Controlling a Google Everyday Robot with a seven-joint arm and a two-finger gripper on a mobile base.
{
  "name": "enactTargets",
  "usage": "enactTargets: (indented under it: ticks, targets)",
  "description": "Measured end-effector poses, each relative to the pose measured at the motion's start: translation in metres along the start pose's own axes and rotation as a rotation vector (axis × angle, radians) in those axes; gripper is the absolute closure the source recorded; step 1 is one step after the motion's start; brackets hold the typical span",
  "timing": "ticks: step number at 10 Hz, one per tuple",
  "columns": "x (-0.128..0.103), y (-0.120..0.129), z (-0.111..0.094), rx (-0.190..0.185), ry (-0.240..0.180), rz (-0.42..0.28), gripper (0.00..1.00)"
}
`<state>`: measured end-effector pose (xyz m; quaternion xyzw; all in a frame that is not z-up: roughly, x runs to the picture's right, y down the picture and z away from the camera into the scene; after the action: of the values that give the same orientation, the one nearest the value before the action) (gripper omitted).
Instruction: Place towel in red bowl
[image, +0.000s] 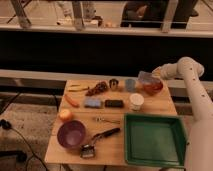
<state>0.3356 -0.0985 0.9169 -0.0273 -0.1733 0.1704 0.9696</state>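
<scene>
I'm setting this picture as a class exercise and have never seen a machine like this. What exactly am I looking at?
The white jointed robot arm on the right belongs to a wheeled robot. A single camera looks down on the wooden table; where it is mounted is not recorded. At the arm's tip, over the table's far right corner, is the gripper. Its jaws are closed on a pale blue-grey towel, held just above a red bowl. Also on the table are a green plastic tray, a purple bowl, a white paper cup, an orange carrot and a blue sponge.
</scene>
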Motion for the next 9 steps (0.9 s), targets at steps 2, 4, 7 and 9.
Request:
enactTargets:
  ticks: [2, 4, 7, 9]
  targets:
    - [0.002, -0.002, 0.004, 0.016, 0.011, 0.004, 0.97]
    - [0.011, -0.003, 0.002, 0.031, 0.028, 0.017, 0.97]
    - [0.024, -0.005, -0.006, 0.052, 0.049, 0.037, 0.97]
    - [0.029, -0.002, -0.011, 0.056, 0.058, 0.042, 0.97]
